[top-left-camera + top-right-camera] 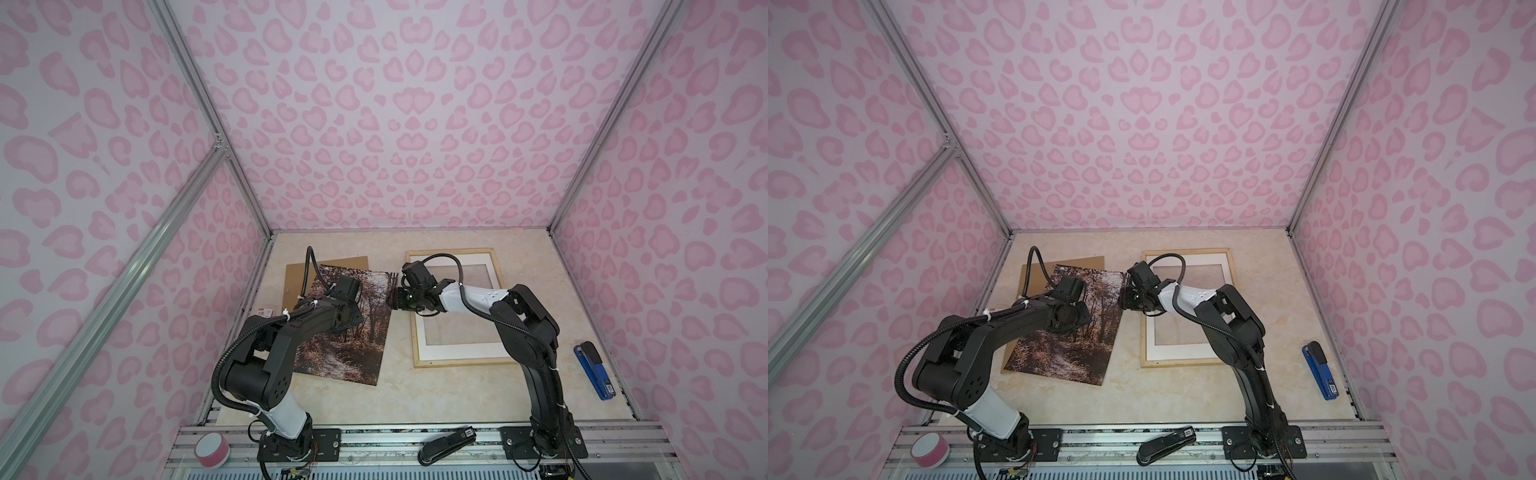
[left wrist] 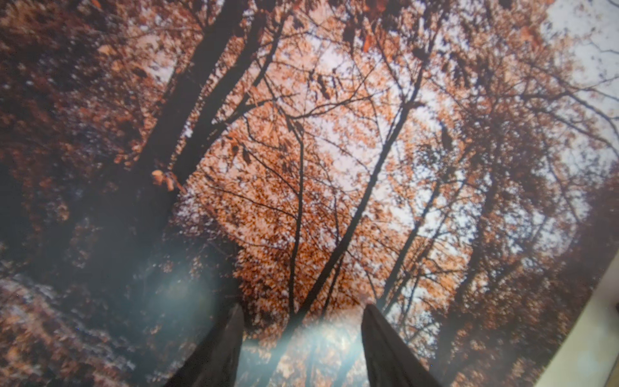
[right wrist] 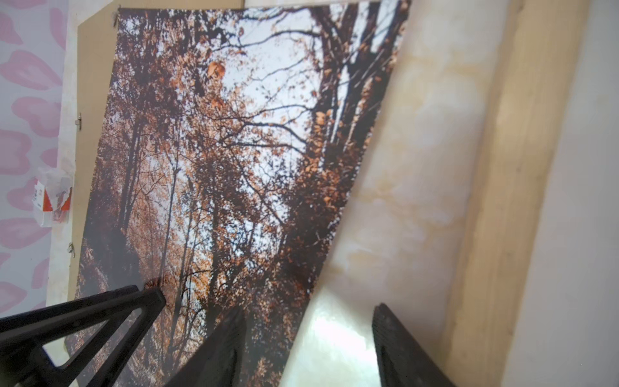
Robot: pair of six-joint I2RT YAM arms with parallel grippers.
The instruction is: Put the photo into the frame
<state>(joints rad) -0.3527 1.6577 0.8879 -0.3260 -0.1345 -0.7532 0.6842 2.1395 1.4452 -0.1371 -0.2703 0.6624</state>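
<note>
- The photo [image 1: 338, 357], an autumn forest print, lies picture side up and askew on the left half of the beige table [image 1: 395, 395].
- Its far and left parts overlap a brown backing board [image 1: 299, 270].
- The frame [image 1: 457, 364], pale wood, lies flat to the right of the photo and apart from it, with a white mat [image 1: 457, 351] inside.
- The left gripper [image 2: 303, 308] is above the photo's middle, fingers spread with only the print showing between them. I cannot tell whether they touch it.
- The right gripper [image 3: 310, 310] is at the photo's right edge near the far corner, fingers spread. In its wrist view one finger is over the print and the other over bare table.
- A blue stapler [image 1: 592, 372] lies by the right wall.
</note>
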